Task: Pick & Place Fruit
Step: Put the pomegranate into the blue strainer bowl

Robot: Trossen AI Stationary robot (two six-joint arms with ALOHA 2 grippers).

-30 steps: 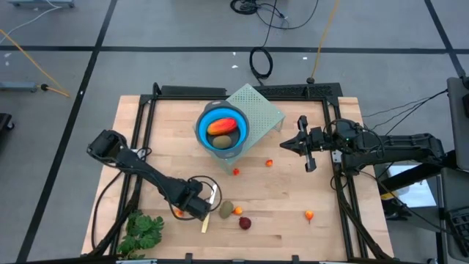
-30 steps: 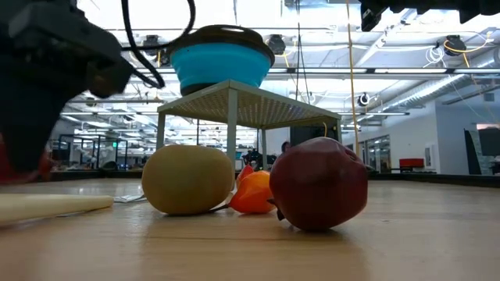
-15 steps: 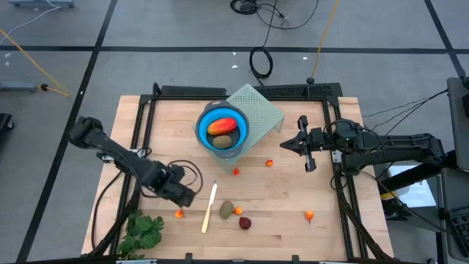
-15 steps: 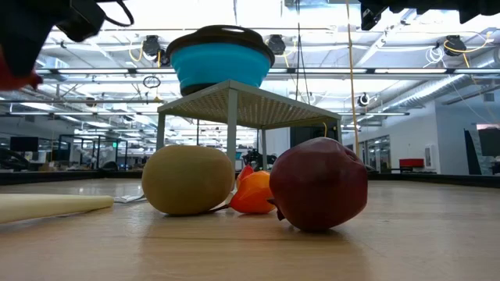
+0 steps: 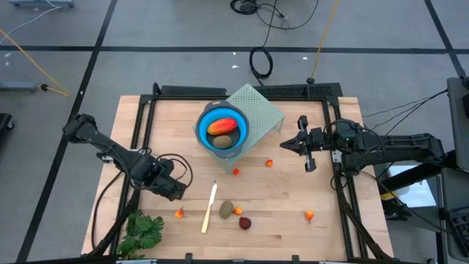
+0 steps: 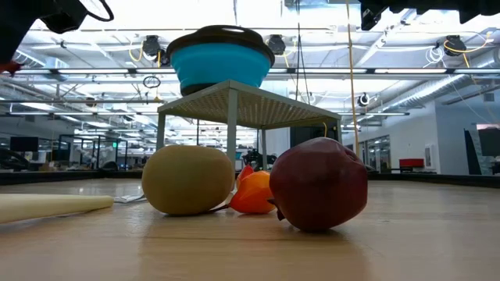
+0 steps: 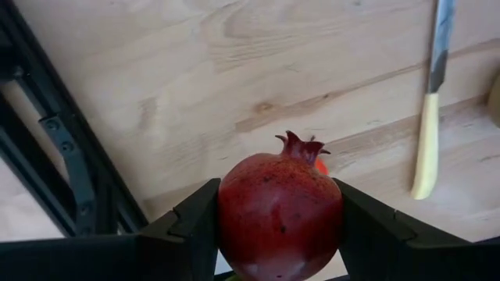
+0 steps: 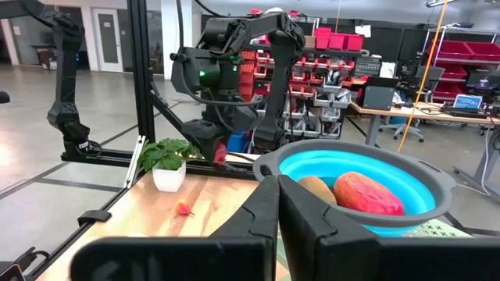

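My left gripper (image 5: 171, 188) hangs above the table's near left part, shut on a dark red ball with a small crown (image 7: 280, 215). The blue bowl (image 5: 203, 125) stands on a perforated stand (image 5: 260, 108) and holds an orange-red oblong (image 5: 221, 125) and a brown-green oval (image 5: 224, 139). Another oval (image 5: 226, 210), an orange bit (image 5: 238, 211) and a second dark red ball (image 5: 245, 222) lie on the wood near the front edge. Tiny orange bits (image 5: 179, 213) (image 5: 236, 171) (image 5: 269, 163) (image 5: 309, 215) lie scattered. My right gripper (image 5: 303, 151) waits shut at the right. My left gripper pinches the dark red ball by its two opposite round sides (image 7: 226, 211), one finger (image 7: 191, 230) on each side. The fingers slant down from the table's left. The ball is lifted clear of the wood, its crown (image 7: 298, 144) pointing away from the wrist.
A knife with a cream handle (image 5: 209, 207) lies just left of the oval. A leafy green bunch (image 5: 143, 231) lies at the near left corner. A black frame (image 5: 143, 110) runs along the table's edges. Bare wood (image 5: 286, 191) lies between the scattered bits.
My left gripper has risen from beside the knife and gone toward the table's left edge and a little toward the far edge, staying shut on the dark red ball, which is now lifted clear. The other fruit and the knife have stayed where they were.
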